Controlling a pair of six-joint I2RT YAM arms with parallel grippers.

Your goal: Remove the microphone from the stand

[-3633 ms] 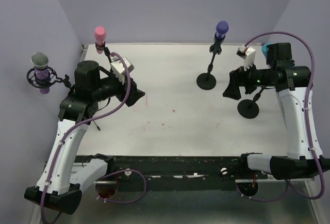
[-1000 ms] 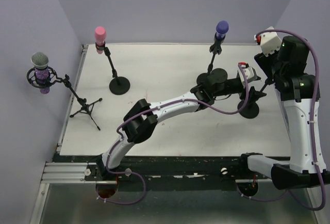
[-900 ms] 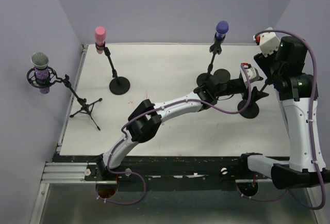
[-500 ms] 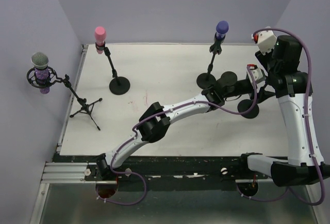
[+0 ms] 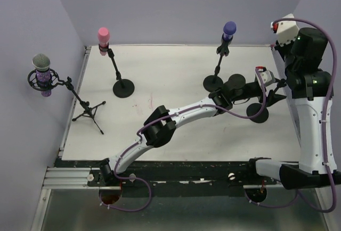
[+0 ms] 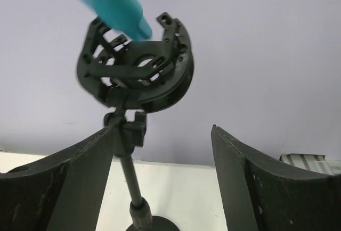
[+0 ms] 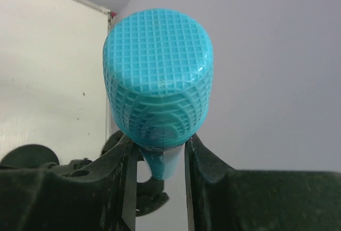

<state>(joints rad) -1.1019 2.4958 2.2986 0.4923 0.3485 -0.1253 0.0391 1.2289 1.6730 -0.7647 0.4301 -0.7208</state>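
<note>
- Table (image 5: 186,135): flat white top, carrying several stands. The target stand (image 6: 129,172) is standing at the far right, its round black base (image 5: 257,112) just beside the right arm (image 5: 309,119).
- Right arm is rising above the stand. The left arm (image 5: 181,111) is stretching diagonally across the table to the same stand.
- Stand: thin black pole, looking like metal, with a small knuckle joint under the cradle.
- Cradle (image 6: 136,71): open black ring with inner struts, looking like hard plastic, tilting a bit.
- Microphone (image 7: 157,82): teal, with a domed head in a raised grid texture and a smooth tapering body. In the left wrist view its tail end is sitting right at the cradle's top rim, with the rest slanting up and away, so I'm judging it nearly free but not clear.
- Right hand (image 7: 158,146): pinching the microphone body just under the head, one dark finger on each side.
- Left hand (image 6: 162,130): fingers spread wide, with the pole showing between them, nearer one finger. I cannot tell whether it is touching.
- Step in hand, my read: drawing the microphone out. It is best drawn along the microphone's own slant so the tail isn't snagging the rim.
- The stand looks light and top-heavy, so tipping is the risk. The left hand should be bracing the pole while the grip under the head stays firm, since the smooth body could slip.
</note>
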